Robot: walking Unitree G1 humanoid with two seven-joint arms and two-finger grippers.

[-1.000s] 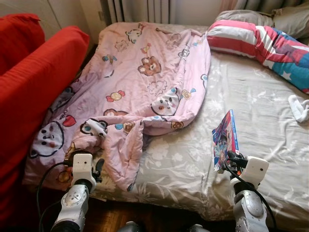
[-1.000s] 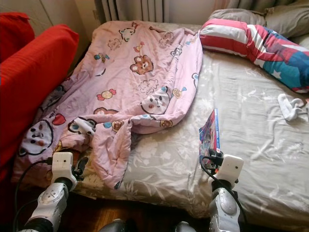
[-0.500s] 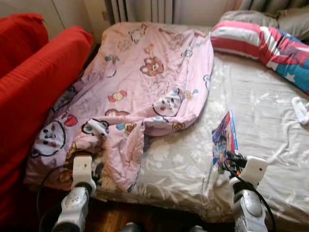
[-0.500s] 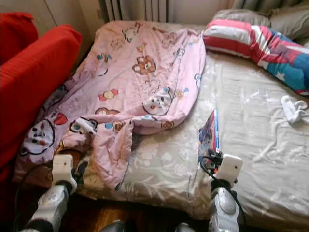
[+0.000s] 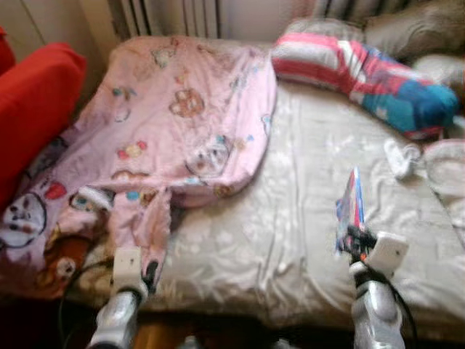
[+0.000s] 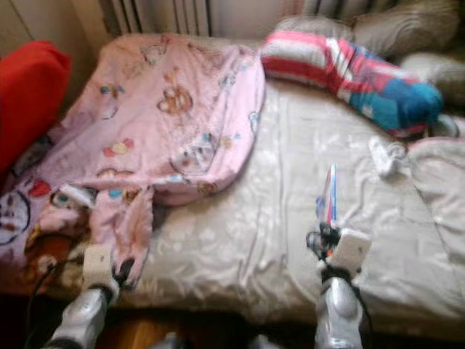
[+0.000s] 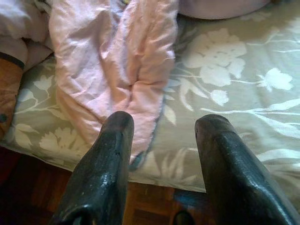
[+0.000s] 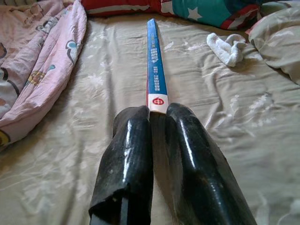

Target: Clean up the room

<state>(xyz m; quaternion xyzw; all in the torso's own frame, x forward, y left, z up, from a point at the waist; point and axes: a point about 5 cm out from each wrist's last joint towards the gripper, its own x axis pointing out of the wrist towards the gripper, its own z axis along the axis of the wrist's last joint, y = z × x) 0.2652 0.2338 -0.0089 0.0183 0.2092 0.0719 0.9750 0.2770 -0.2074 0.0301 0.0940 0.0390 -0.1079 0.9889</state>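
right wrist view looks along the right tool (image 8: 158,117), whose two black fingers (image 8: 129,154) are pressed onto the lower edge of a thin book (image 8: 155,70). the book stands on edge, its blue spine facing the camera with a small red and white mark just above the fingertips. in the left eye view the same book (image 5: 350,211) rises upright from the right tool (image 5: 353,240) over the near right part of the bed (image 5: 290,218).

beyond the book, a crumpled white sock (image 8: 227,47) lies on the beige floral sheet, apart from the book and near a grey pillow (image 8: 281,42). a striped red, white and teal cushion (image 5: 363,76) rests across the head of the bed, with more grey pillows (image 5: 414,29) behind it.

left wrist view shows the left tool (image 7: 161,140) with its fingers (image 7: 105,168) spread apart and holding nothing, hovering at the near edge of the mattress. a hanging fold of the pink cartoon blanket (image 7: 112,61) lies just past the fingertips, and dark wooden floor (image 7: 154,206) shows below the bed edge.

in the left eye view the left tool (image 5: 138,273) sits low at the bed's front edge, just under that drooping fold. the blanket (image 5: 160,123) covers the left half of the bed, bunched along its near side. a red sofa (image 5: 33,102) stands beside the bed on the left, and a curtain hangs against the wall behind. both eye views are blurred.
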